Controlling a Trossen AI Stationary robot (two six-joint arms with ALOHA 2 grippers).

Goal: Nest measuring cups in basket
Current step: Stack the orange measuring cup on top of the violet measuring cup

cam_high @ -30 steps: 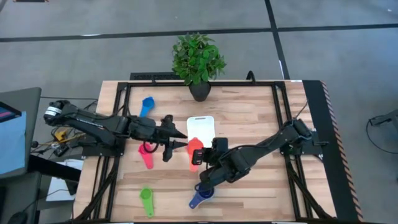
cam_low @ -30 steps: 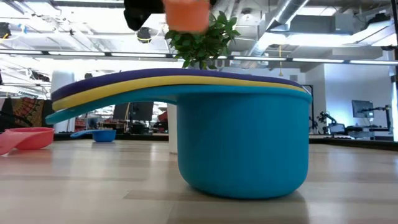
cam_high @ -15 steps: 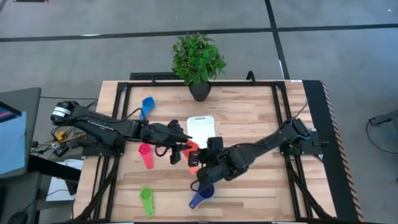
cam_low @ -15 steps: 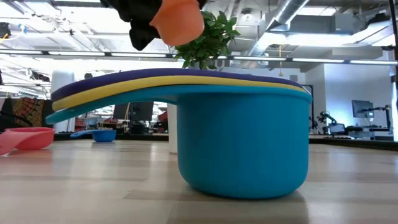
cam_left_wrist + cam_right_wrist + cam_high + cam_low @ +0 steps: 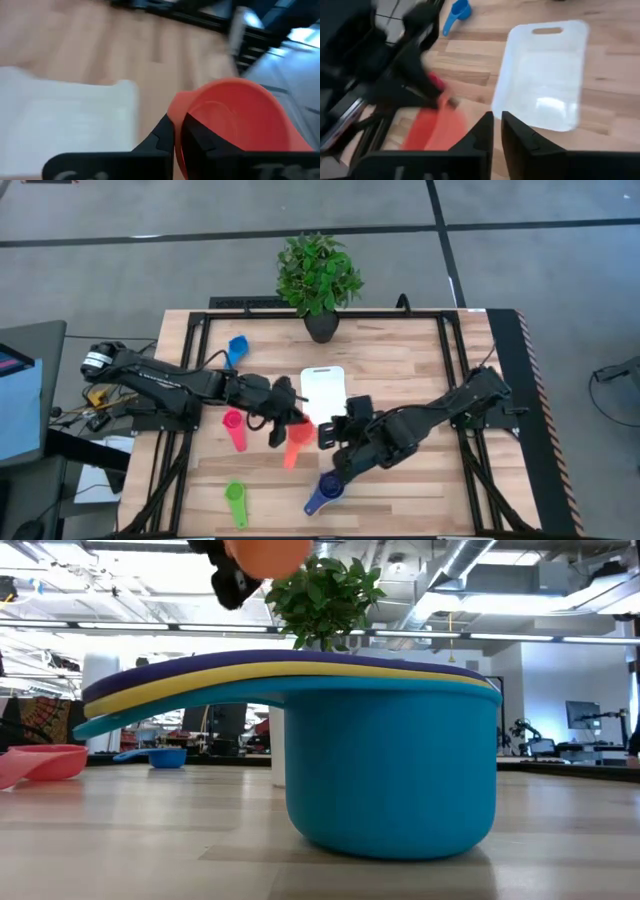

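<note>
My left gripper (image 5: 287, 423) is shut on the red-orange measuring cup (image 5: 297, 442), held in the air just near and left of the white basket (image 5: 322, 390). The low view shows that cup (image 5: 265, 552) high above the table. My right gripper (image 5: 332, 435) stands close to the cup's right, slightly open with nothing between its fingers (image 5: 485, 125). A pink cup (image 5: 235, 428), a blue cup (image 5: 236, 348) and a green cup (image 5: 236, 502) lie on the table. A teal cup with yellow and purple cups nested in it (image 5: 390, 770) stands near the front edge. My left gripper pinches the red-orange cup's wall at its rim (image 5: 181, 107), one finger (image 5: 162, 137) outside the bowl and the other (image 5: 202, 142) inside it. The fingers come slanting down from the table's left. The cup is lifted clear, its handle (image 5: 291, 457) pointing toward the near edge.
A potted plant (image 5: 318, 275) stands at the table's far edge behind the basket. Dark frame rails (image 5: 455, 370) run along the table's sides. Bare wood lies right of the basket and along the front right.
My left gripper has moved right to the red-orange cup and shut on its rim. My right gripper has let the cup go and drawn back a little toward the right. The cup has shifted toward the near-left and turned, staying clear of the table.
</note>
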